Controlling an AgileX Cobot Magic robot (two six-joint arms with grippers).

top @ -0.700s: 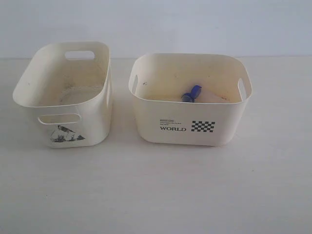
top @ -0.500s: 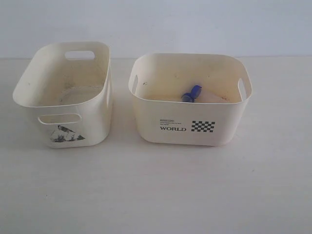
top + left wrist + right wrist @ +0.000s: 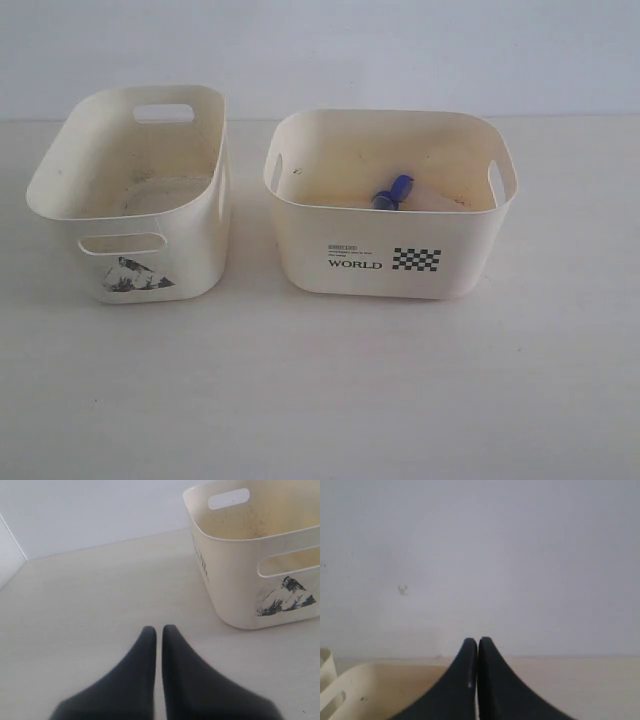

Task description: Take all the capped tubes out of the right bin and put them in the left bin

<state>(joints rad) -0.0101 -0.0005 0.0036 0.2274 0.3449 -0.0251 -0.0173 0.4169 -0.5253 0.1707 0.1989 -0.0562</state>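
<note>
The right bin (image 3: pixel 390 262), cream with "WORLD" and a checkered patch, holds capped tubes: two blue caps (image 3: pixel 394 192) show over whitish tube bodies, the rest lies behind the front wall. No orange-red cap is visible. The left bin (image 3: pixel 150 262), with a dark picture, looks empty inside. It also shows in the left wrist view as the left bin (image 3: pixel 240 580), ahead and to one side of my left gripper (image 3: pixel 159 629), which is shut with nothing held. My right gripper (image 3: pixel 478 641) is shut and empty, above a cream bin rim (image 3: pixel 350 672). Neither gripper appears in the exterior view.
Pale tabletop (image 3: pixel 320 390) stretches in front of both bins. A plain wall (image 3: pixel 320 50) stands behind them. A narrow gap separates the two bins.
</note>
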